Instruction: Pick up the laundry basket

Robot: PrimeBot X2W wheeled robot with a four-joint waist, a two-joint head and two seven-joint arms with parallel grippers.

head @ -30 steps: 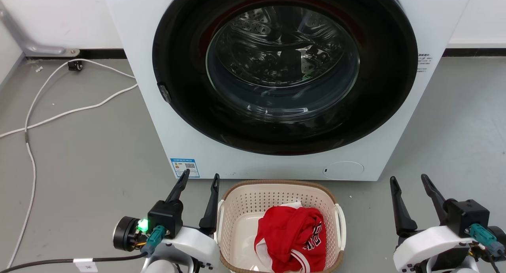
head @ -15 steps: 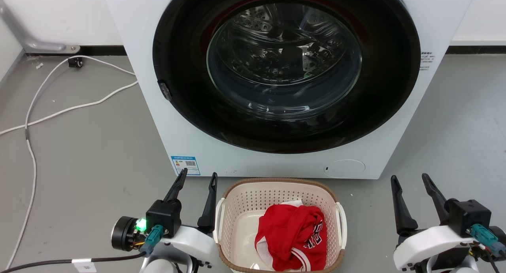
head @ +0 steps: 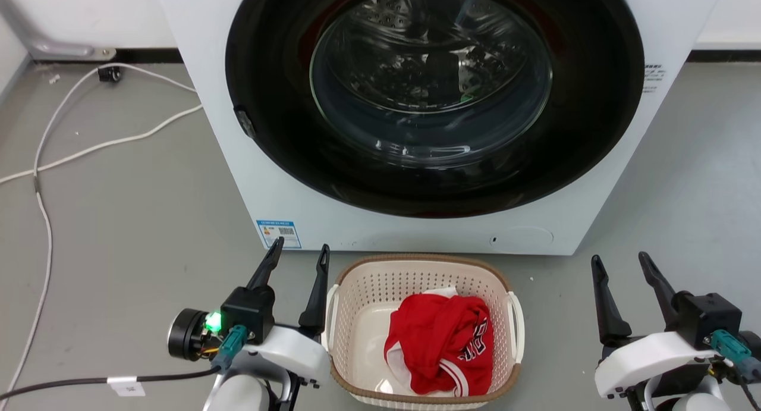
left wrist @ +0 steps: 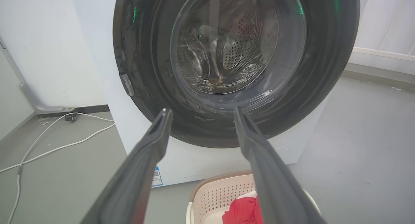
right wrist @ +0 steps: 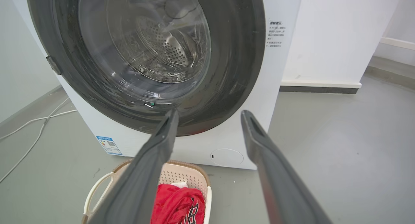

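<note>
The laundry basket (head: 368, 292), cream-white with perforated sides and a brown rim, sits on the grey floor just in front of the washing machine. Red and white clothing (head: 443, 342) lies inside it. My left gripper (head: 297, 257) stands open right beside the basket's left handle (head: 330, 313), above the floor. Well off to the right of the basket's right handle (head: 518, 325), my right gripper (head: 621, 265) is open too. The left wrist view catches the basket (left wrist: 214, 194) low between the open fingers. In the right wrist view the basket (right wrist: 191, 177) lies at the lower left.
A white front-loading washing machine (head: 285, 179) with a shut round glass door (head: 431, 78) stands close behind the basket. White cables (head: 71, 155) trail over the floor on the left. Open grey floor spreads to either side.
The head camera has tilted down, so the whole scene has shifted upward in the picture. Both grippers stay open, with no clear move relative to the basket.
</note>
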